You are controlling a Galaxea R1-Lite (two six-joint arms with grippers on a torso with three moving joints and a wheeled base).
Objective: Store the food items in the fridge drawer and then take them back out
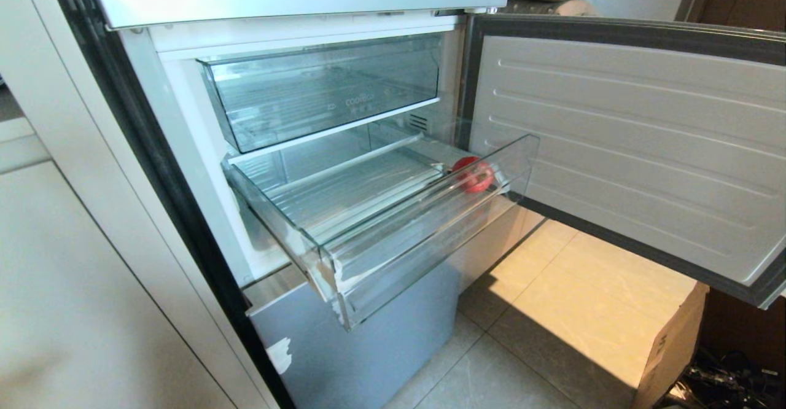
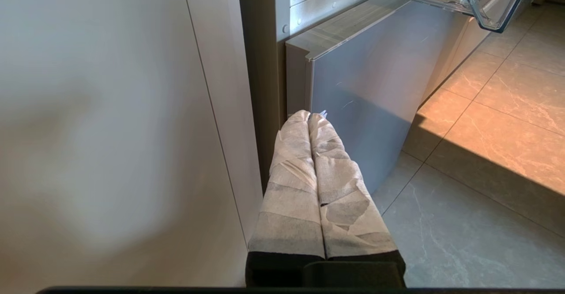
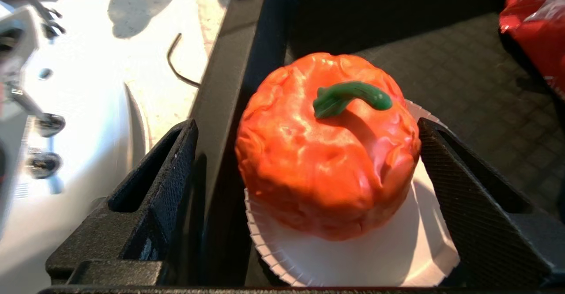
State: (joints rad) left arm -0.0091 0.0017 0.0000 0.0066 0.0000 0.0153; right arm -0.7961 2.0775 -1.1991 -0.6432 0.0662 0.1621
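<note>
- One red food item point(image 1: 473, 174) is seen in the pulled-out fridge drawer point(image 1: 393, 237), above the tiled floor point(image 1: 552, 311).
- The right gripper point(image 3: 309, 170) is spread wide around an orange lump point(image 3: 326, 152) on a paper plate point(image 3: 353, 258).
- The left gripper point(image 2: 309, 117) is pressed closed, empty, near the floor.

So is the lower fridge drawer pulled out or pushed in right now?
Pulled out. In the head view the fridge drawer juts well past the fridge front, under the shorter clear bin, with one red food item in its far corner.

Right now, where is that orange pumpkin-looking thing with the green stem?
In the right wrist view, the orange pumpkin-like food item sits on a white paper plate in a dark tray, between the right gripper's open fingers.
</note>
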